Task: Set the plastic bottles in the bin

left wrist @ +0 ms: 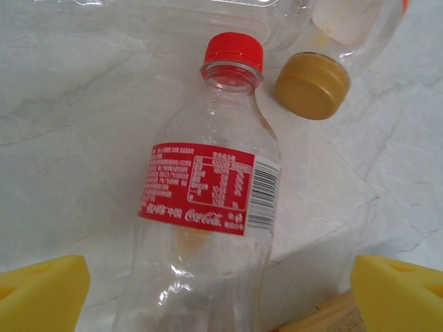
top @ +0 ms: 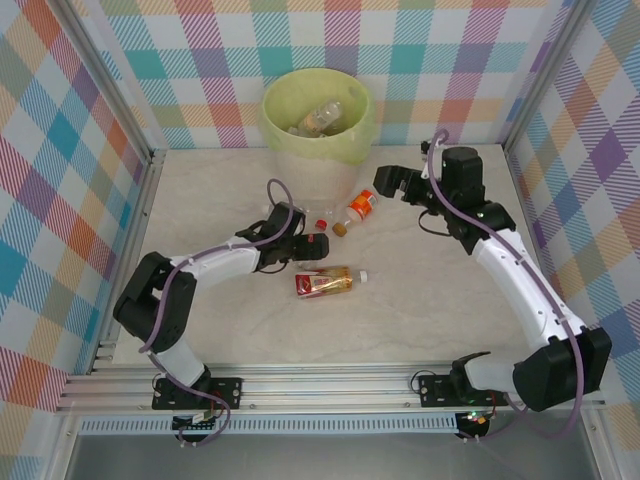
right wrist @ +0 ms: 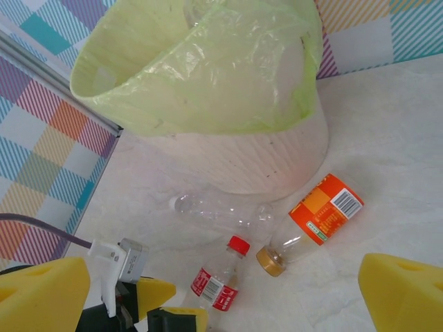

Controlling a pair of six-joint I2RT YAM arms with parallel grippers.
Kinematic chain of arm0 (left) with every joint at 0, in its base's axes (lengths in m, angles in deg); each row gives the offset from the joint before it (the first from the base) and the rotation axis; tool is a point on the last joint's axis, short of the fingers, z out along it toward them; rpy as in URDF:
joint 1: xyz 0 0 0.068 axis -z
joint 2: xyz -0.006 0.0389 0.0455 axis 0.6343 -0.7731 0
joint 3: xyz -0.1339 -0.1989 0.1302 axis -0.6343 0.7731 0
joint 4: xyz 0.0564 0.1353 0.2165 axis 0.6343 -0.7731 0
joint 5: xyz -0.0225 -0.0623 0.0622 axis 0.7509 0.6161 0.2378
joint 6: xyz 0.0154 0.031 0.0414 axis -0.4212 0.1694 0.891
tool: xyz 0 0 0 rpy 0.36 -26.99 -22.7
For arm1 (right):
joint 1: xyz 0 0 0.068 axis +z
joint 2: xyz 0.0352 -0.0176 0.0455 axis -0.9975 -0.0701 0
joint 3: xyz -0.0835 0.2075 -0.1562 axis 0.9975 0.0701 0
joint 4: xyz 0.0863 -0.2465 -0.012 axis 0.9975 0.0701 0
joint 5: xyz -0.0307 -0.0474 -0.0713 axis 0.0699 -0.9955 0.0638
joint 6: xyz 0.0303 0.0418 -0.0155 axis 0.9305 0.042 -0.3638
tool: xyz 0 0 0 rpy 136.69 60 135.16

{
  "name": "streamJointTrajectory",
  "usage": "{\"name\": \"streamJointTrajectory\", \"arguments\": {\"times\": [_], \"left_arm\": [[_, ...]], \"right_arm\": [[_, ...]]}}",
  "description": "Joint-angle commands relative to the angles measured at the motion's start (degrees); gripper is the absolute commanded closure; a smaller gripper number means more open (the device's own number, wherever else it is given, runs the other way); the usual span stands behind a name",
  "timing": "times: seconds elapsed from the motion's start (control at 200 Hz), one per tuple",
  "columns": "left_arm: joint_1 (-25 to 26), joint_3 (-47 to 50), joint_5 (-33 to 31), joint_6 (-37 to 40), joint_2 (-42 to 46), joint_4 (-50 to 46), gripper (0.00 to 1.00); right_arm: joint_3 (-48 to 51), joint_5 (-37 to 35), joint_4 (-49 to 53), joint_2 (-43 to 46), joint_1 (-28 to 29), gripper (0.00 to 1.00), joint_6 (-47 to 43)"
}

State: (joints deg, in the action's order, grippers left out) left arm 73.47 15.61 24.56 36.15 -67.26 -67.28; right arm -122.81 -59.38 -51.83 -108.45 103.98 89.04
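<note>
Okay, left claw: spread wide, low over the table, gripping nothing.
Left pads: yellow foam, one on each side of the red-labelled bottle's body; neither touches it.
Red-labelled clear plastic bottle: red cap, lying on the pale marbled tabletop. Its lower body sits between the left claw's pads and the cap points away from the claw.
Orange-labelled clear plastic bottle: lying ahead of the left claw and to its right. Its tan cap is just beside the red cap, not touching.
Label-less clear plastic bottle: lying crosswise just beyond the red cap, between the left claw and the bin.
Another plastic bottle: red-and-gold label, white cap, lying just beside the left claw on its near side.
Right claw: spread wide, empty, held above the table, yellow pads well apart.
Round pale cream bin: lined with a yellow-green plastic bag, ahead of the right claw and lower, beyond all four loose bottles.
Binned clear bottles: several lying inside the bag; exact count unclear.
</note>
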Motion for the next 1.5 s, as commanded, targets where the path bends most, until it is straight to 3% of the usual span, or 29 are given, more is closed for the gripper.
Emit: {"name": "streamJointTrajectory", "arguments": {"times": [0.0,0.34,0.605,0.83,0.99,1.495], "left_arm": [[1.15,-4.35,-2.3,3.94,-3.39,-2.98,0.04],[3.6,-13.21,-10.67,5.49,-12.34,-12.37,0.13],[3.61,-14.18,-11.51,4.46,-14.24,-13.28,0.17],[3.59,-15.82,-10.57,4.37,-15.84,-13.72,0.3],[3.6,-14.66,-9.93,4.1,-14.56,-12.93,0.44],[3.6,-8.59,-7.02,6.29,-4.0,-5.07,0.6]], "right_arm": [[1.76,-1.6,-0.2,1.34,0.19,0.0,0.19],[1.08,-2.03,0.37,0.32,0.19,0.0,0.34],[0.74,-1.5,0.89,-0.58,0.19,0.0,0.62],[0.46,-1.72,1.56,0.12,0.19,0.0,0.91],[0.86,-1.75,1.27,1.71,0.18,0.01,1.68],[5.64,-6.55,-1.57,5.4,0.19,0.0,2.32]]}}
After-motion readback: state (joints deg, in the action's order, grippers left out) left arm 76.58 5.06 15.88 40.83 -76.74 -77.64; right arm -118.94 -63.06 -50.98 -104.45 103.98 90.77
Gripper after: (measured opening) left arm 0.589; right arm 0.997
